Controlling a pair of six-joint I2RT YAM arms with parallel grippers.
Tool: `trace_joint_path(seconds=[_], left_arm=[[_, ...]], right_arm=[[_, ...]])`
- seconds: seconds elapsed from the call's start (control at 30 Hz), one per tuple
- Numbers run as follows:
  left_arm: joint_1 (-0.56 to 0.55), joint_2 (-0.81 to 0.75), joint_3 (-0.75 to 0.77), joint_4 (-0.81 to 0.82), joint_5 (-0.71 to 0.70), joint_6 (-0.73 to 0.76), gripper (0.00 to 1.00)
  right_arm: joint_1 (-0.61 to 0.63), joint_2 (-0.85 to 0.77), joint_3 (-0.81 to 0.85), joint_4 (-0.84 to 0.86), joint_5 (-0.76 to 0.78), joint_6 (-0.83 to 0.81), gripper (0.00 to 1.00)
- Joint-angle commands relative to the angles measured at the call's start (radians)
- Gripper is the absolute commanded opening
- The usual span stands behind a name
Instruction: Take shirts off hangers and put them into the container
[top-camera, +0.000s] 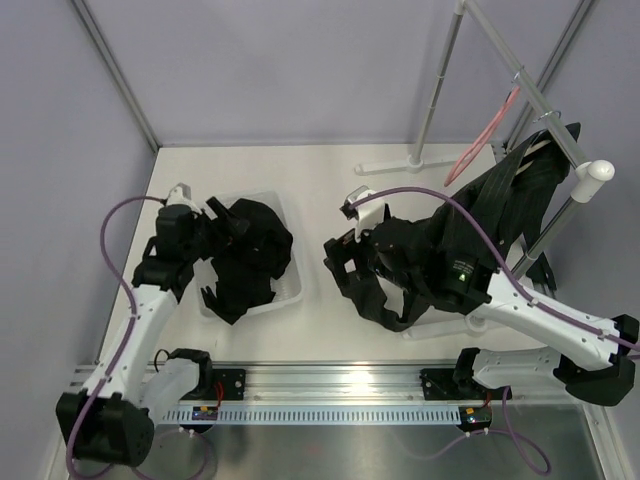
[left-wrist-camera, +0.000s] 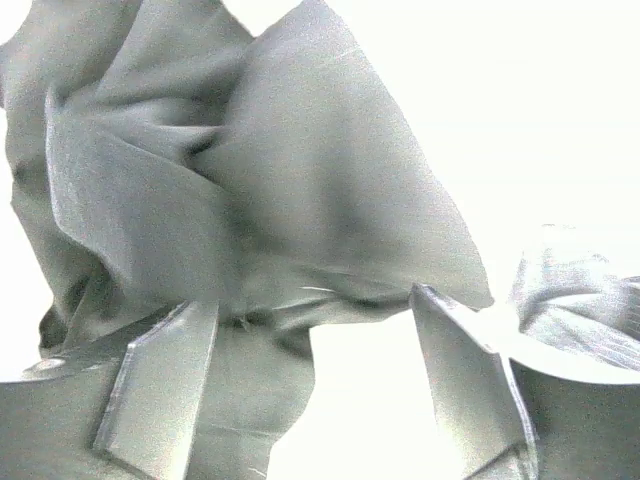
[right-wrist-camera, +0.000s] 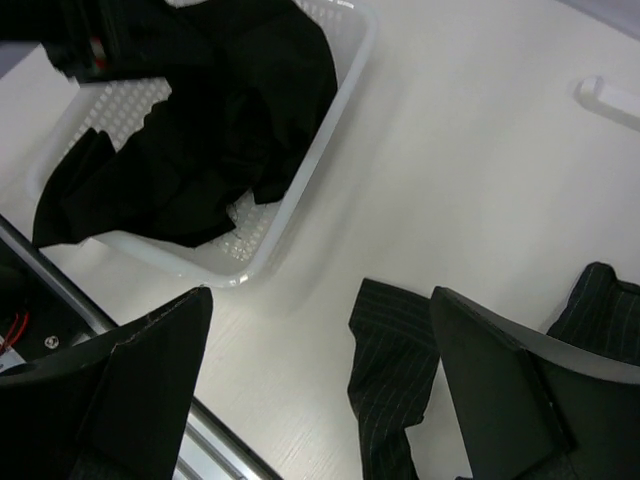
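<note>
The plain black shirt (top-camera: 252, 258) lies crumpled in the white perforated container (top-camera: 292, 214), one part spilling over its near rim. My left gripper (top-camera: 228, 222) hovers right over it and is open; in the left wrist view the shirt's cloth (left-wrist-camera: 250, 190) fills much of the left and middle of the frame, and a fold lies beside the left finger (left-wrist-camera: 160, 390). The pinstriped shirt (top-camera: 505, 195) hangs from the rack down to the table. My right gripper (right-wrist-camera: 320, 380) is open just above its sleeve end (right-wrist-camera: 390, 380). A pink hanger (top-camera: 485, 135) hangs bare on the rack.
The grey rack stands at the back right, with a white-capped pole (top-camera: 598, 172) and a white foot (right-wrist-camera: 610, 95) on the table. The container (right-wrist-camera: 300, 200) lies left of my right gripper. Purple walls close the back and left.
</note>
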Motion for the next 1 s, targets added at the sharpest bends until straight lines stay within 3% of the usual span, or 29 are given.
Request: trace_joint_path(seconds=[0.0, 0.1, 0.2, 0.23, 0.3, 0.33, 0.43, 0.57, 0.6, 0.77, 0.83, 0.97], left_arm=[[-0.037, -0.145, 0.168, -0.123, -0.129, 0.053, 0.85], [-0.049, -0.225, 0.236, -0.156, -0.148, 0.072, 0.89], [-0.063, -0.219, 0.32, -0.124, -0.045, 0.107, 0.84], [-0.083, -0.161, 0.349, -0.07, 0.105, 0.151, 0.76], [-0.145, -0.057, 0.511, -0.085, 0.203, 0.214, 0.73], [-0.256, 0.024, 0.567, -0.096, 0.193, 0.248, 0.73], [-0.438, 0.133, 0.733, -0.091, 0.116, 0.343, 0.74], [-0.586, 0.342, 1.005, -0.183, 0.113, 0.418, 0.82], [-0.654, 0.394, 1.162, -0.218, 0.084, 0.458, 0.83], [-0.801, 0.696, 1.607, -0.433, 0.05, 0.555, 0.84], [-0.824, 0.726, 1.682, -0.435, 0.079, 0.561, 0.84], [-0.854, 0.703, 1.612, -0.358, 0.147, 0.56, 0.81]], right_arm=[[0.083, 0.004, -0.028, -0.017, 0.059, 0.035, 0.99], [0.181, 0.012, -0.074, -0.024, 0.149, 0.105, 0.99], [0.242, 0.007, -0.155, -0.004, 0.185, 0.195, 0.99], [0.25, 0.006, -0.218, 0.015, 0.163, 0.209, 0.99], [0.25, 0.0, -0.283, 0.08, 0.125, 0.252, 1.0], [0.249, 0.003, -0.335, 0.1, 0.108, 0.268, 0.99], [0.249, 0.041, -0.39, 0.148, 0.088, 0.314, 0.99], [0.249, 0.154, -0.41, 0.194, 0.085, 0.345, 0.99], [0.25, 0.168, -0.422, 0.203, 0.076, 0.346, 0.99], [0.249, 0.221, -0.452, 0.249, 0.048, 0.372, 1.0], [0.249, 0.221, -0.462, 0.265, 0.031, 0.383, 0.99], [0.25, 0.214, -0.475, 0.268, 0.036, 0.392, 0.99]])
